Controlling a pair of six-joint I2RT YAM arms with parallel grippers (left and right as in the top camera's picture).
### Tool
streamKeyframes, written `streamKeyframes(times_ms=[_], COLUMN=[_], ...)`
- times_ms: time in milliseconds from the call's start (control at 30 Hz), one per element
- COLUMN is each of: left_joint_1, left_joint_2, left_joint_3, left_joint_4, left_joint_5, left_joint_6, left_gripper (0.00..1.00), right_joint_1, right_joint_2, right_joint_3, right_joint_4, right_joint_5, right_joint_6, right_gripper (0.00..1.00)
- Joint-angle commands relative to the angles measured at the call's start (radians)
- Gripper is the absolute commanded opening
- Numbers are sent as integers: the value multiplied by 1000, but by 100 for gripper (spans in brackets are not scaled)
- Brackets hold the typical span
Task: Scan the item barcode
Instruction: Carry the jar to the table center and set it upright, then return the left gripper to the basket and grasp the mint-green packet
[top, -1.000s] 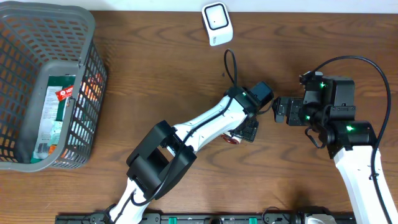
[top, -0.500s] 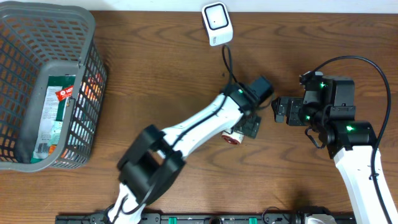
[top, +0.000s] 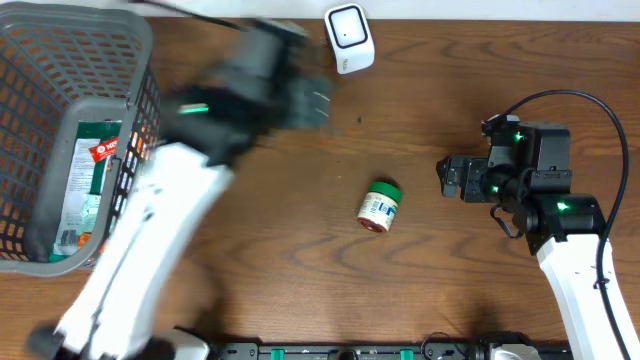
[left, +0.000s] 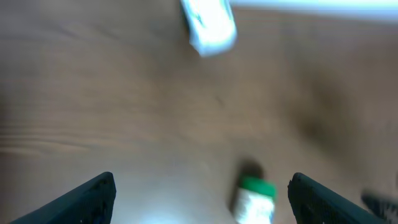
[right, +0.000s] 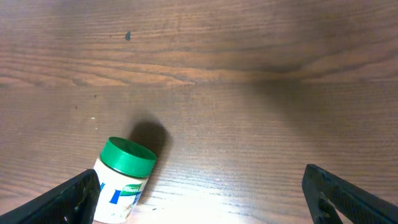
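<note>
Brown wood fills the overhead view: the desk (top: 300, 265), with the jar (top: 380, 206) lying loose on its side, green lid (top: 386, 189) toward the scanner (top: 349, 38). The right end effector (top: 444, 179) faces the jar from just beside it, fingers wide apart and holding nothing. The scanner stands well beyond both. The left arm (top: 160, 220) is a smear of blur near the basket (top: 60, 45), so I read nothing fine from it here.

From the left wrist, also blurred, the left end effector (left: 202, 190) is spread wide with nothing in it. The jar lies ahead, closer to its right finger; the scanner sits farther ahead.

From the right wrist the picture is sharp. The jar lies ahead, hard over by the left finger, its label partly showing. I see no barcode from here.

My reading is that the pickup is the step in hand, and the right side is best placed. I would shift across until the jar sits centred between the fingers, then turn the wrist so they close across the round body rather than lid to base. I'd close gently, since a jar on its side may roll away. After that I'd offer the label to the scanner's window, turning the jar until the code faces it.
</note>
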Motion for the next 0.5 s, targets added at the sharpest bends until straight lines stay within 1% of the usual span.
streamKeyframes(times_ms=[0,133,300,467], left_joint_1=[193,430,700,855], left_joint_2=[-107,-161,-143,-81], left_joint_3=[19,19,16,-29], left_joint_4=[-7,-23,-98,-142], left_joint_5=[-19,-19,-19,-19], left_joint_6=[24,24,22,11], left_gripper=[89,89,89,89], right_joint_1=[2,2,2,2], right_joint_2=[3,3,3,3], right_joint_3=[18,18,18,18], right_joint_4=[-1,-1,-1,-1], right_joint_5=[-5,-5,-5,-5], right_joint_6=[-6,-6,-6,-6], right_gripper=[99,99,99,99])
